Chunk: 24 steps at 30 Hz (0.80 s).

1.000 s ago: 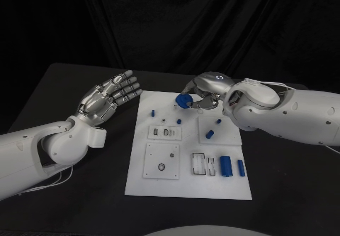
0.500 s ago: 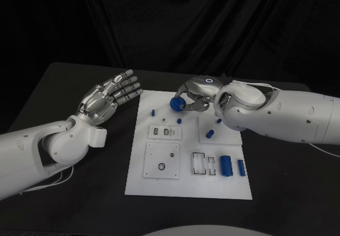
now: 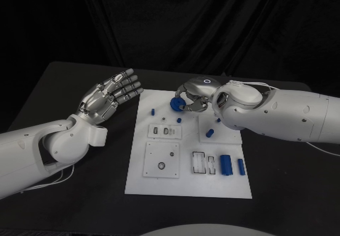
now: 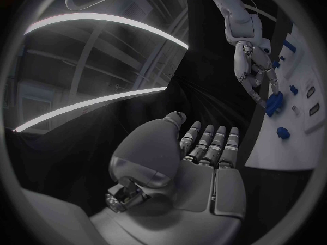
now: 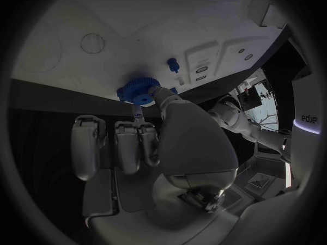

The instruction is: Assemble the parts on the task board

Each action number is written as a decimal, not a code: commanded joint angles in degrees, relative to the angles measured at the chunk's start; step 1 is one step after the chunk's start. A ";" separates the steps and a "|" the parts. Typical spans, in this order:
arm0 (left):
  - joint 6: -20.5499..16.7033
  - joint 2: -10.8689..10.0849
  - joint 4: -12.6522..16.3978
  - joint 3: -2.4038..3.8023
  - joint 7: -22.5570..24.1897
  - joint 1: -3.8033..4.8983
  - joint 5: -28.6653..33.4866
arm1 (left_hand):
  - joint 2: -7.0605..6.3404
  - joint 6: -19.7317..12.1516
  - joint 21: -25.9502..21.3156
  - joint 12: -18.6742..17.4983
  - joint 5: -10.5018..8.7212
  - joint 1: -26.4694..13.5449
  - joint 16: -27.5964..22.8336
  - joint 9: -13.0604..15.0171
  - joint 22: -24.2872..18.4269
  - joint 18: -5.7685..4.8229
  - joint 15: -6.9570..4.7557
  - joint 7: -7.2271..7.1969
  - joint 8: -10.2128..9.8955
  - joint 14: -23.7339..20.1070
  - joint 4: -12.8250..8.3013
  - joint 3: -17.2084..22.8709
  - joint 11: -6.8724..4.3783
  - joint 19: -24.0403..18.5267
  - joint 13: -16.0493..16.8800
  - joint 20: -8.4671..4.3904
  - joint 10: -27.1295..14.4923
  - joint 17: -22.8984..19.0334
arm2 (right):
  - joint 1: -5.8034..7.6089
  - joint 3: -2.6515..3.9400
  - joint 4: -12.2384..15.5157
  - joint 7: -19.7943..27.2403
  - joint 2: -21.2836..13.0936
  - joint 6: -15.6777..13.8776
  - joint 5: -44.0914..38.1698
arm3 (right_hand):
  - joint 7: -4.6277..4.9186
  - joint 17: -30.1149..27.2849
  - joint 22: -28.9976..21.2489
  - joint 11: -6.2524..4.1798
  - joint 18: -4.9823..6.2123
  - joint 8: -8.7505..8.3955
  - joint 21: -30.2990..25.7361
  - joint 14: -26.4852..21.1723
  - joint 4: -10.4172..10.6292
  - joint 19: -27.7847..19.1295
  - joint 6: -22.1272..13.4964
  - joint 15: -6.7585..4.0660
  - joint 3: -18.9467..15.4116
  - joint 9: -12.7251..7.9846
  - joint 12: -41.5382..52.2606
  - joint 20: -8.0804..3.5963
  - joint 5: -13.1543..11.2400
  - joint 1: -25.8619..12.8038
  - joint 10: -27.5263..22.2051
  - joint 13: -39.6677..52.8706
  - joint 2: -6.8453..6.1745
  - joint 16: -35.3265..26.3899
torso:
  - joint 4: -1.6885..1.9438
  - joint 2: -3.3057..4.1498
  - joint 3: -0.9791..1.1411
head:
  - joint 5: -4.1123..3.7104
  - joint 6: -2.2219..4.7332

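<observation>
My right hand [image 3: 192,96] is pinching a small blue gear [image 3: 176,103] by its toothed rim, hanging over the upper middle of the task board [image 3: 188,187], just above the small blue peg [image 3: 179,120] and the other blue parts standing there. In the right wrist view the gear [image 5: 138,90] sits between my fingertips [image 5: 138,114] near the board's far edge. I judge it light, rigid plastic; the teeth give some bite, but it's small and could twist or slip in a two-point pinch, so the rim grip across the teeth looks like the right hold, leaving the bore free for a post. It isn't touching the board yet. My left hand [image 3: 107,96] is spread wide, palm up and holding nothing, over the table [image 3: 42,98] at the upper left of the frame, beside the board's left edge; the left wrist view shows the same flat palm [image 4: 204,163]. The blue cylinders [image 3: 226,165] lie at the board's lower right. Versus a second ago: the gear has moved left and slightly down, and my right arm swung further in over the board; the left hand hasn't moved, and the board parts are unchanged.
</observation>
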 commanded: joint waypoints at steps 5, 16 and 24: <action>1.15 0.34 -0.14 0.05 8.64 -0.15 0.20 | -0.12 0.05 0.33 0.27 0.12 -0.48 0.19 0.08 0.07 -0.56 0.29 0.32 0.19 -0.01 -0.04 0.24 0.39 0.25 0.09 0.12 0.05 0.07 | -0.15 0.05 -0.39 -1.28 0.37 2.48 -0.38 | -1.49 15.09 9.07 -1.12 0.66 -5.21 -1.03 6.02 -0.33 0.23 -4.99 -0.58 1.18 -3.03 0.16 -0.61 -1.52 0.31 6.17 15.08 -1.11 0.14 | -0.03 -0.07 -0.03 | -0.06 -0.16; 1.32 0.54 -0.56 0.05 8.48 -0.20 0.20 | -0.12 0.08 0.33 0.37 0.13 -0.56 0.26 0.09 0.06 -0.63 0.33 0.36 0.19 0.01 -0.05 0.37 0.42 0.24 0.10 0.11 0.10 0.07 | -0.17 0.05 -0.96 -1.31 1.08 2.85 -0.37 | -3.16 14.69 8.45 -2.63 0.93 -7.31 -2.26 5.87 0.09 -0.35 -10.15 -1.93 0.00 -8.28 -0.06 -1.98 -10.70 -0.58 5.79 14.69 -0.24 -0.17 | -0.04 -0.06 -0.02 | -0.10 -0.29; 1.44 0.52 -0.64 0.05 8.35 -0.23 0.20 | -0.12 0.08 0.33 0.37 0.13 -0.56 0.26 0.09 0.06 -0.63 0.33 0.36 0.19 0.01 -0.05 0.37 0.42 0.24 0.10 0.11 0.10 0.07 | -0.23 0.07 -0.86 -0.78 0.77 1.21 -0.37 | -3.13 14.06 8.27 -2.65 1.00 -7.18 -2.62 5.63 0.24 -0.50 -9.27 -1.98 -0.52 -8.77 -0.35 -2.07 -12.45 -0.68 5.29 14.16 -0.03 -0.69 | 0.02 -0.05 -0.02 | -0.01 -0.35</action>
